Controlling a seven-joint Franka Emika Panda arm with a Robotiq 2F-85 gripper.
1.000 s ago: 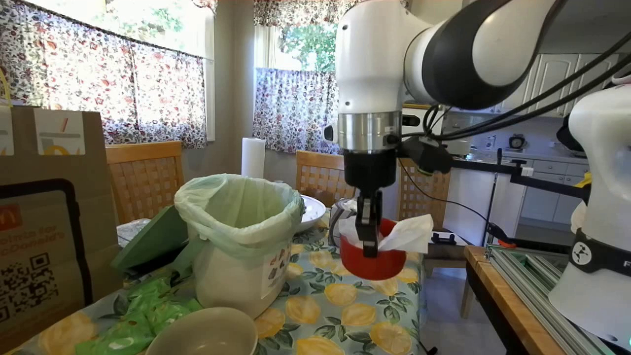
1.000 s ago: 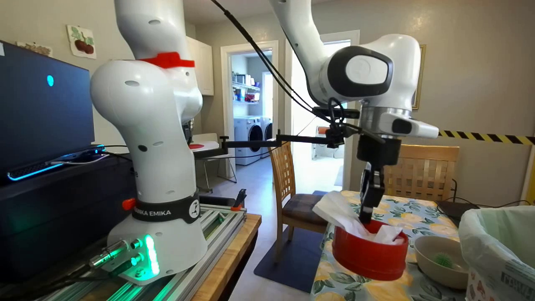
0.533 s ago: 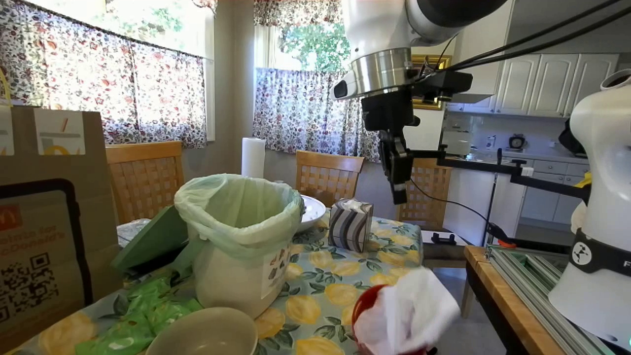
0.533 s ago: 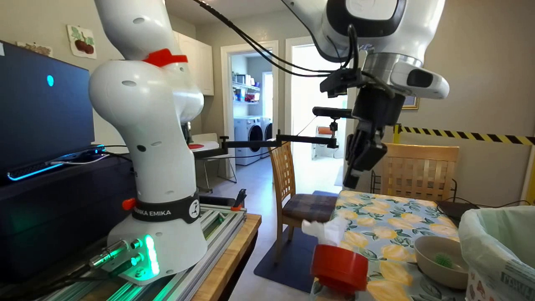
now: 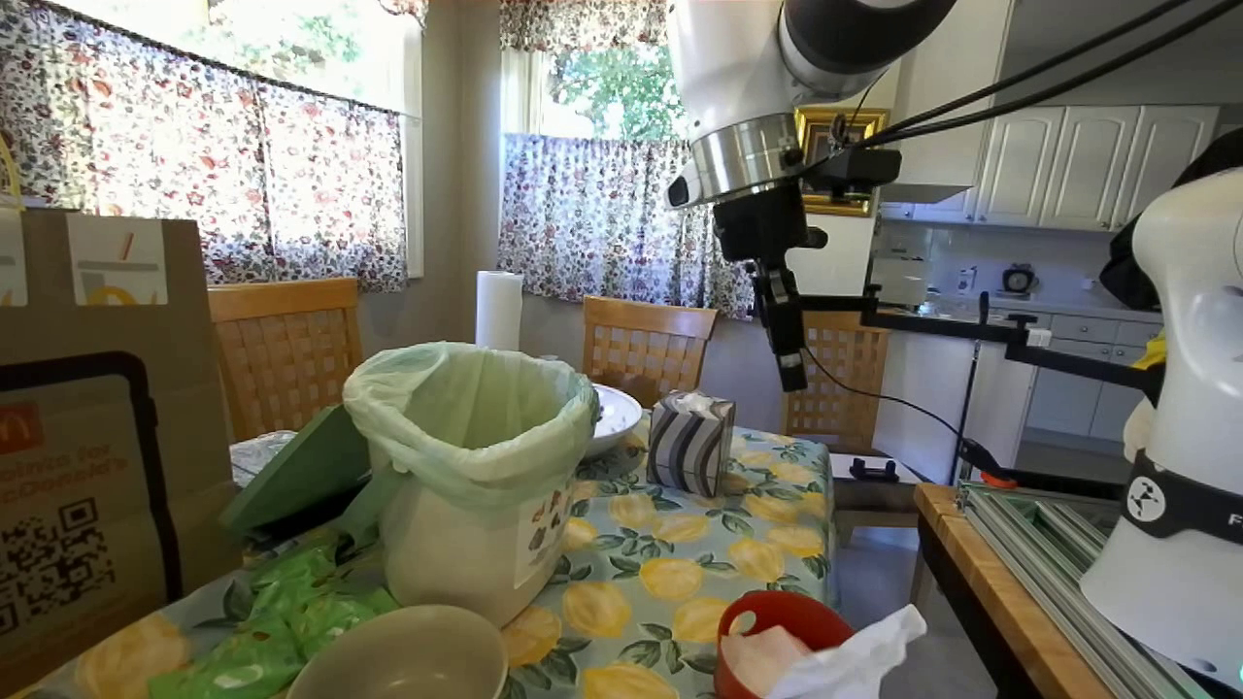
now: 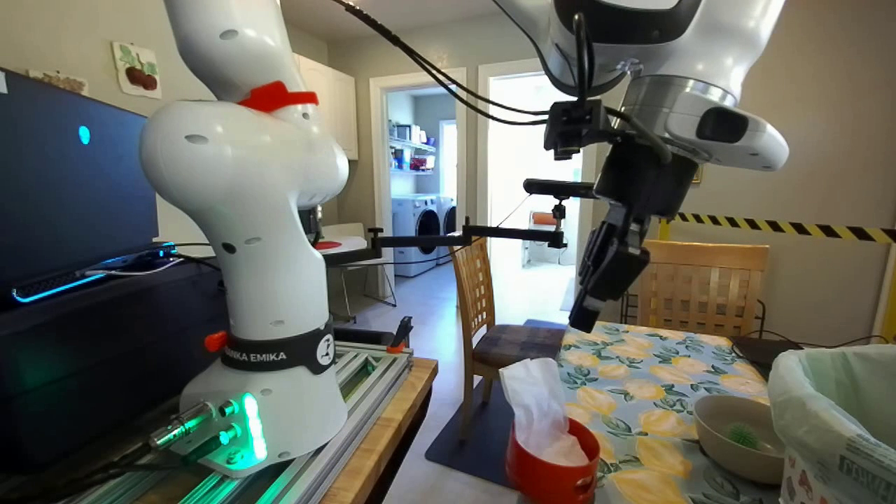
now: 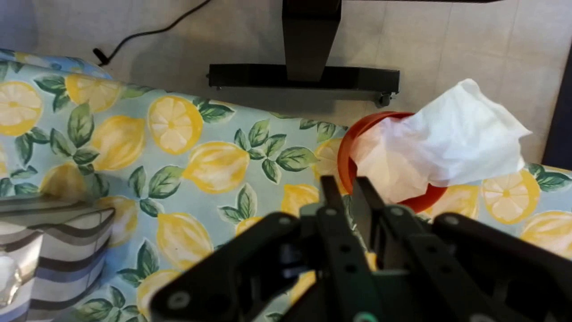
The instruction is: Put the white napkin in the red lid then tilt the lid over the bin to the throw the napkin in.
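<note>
The red lid (image 5: 789, 616) is at the table's edge with its opening facing up, in an exterior view (image 6: 546, 476) and in the wrist view, where its rim (image 7: 344, 163) shows. The rumpled white napkin (image 6: 535, 395) sits in it and spills over one side, past the table's edge in the wrist view (image 7: 469, 138). My gripper (image 7: 344, 180) hangs well above and apart from the lid, tilted, with a narrow gap between its fingers and nothing held. The cream bin (image 5: 476, 563) with its green liner stands on the table, away from the gripper (image 5: 791, 379).
A striped tissue box (image 5: 691, 442) stands near the table's far edge. A beige bowl (image 6: 742, 448) holding a green spiky ball, a green bag (image 5: 282, 621) and a big paper bag (image 5: 97, 427) surround the bin. A black mount bar (image 6: 511, 233) reaches behind the gripper.
A second ago the gripper was shut on the lid's rim above the table; it has let go and risen. The lid with the napkin dropped to the table's edge, and the jaws have parted slightly.
</note>
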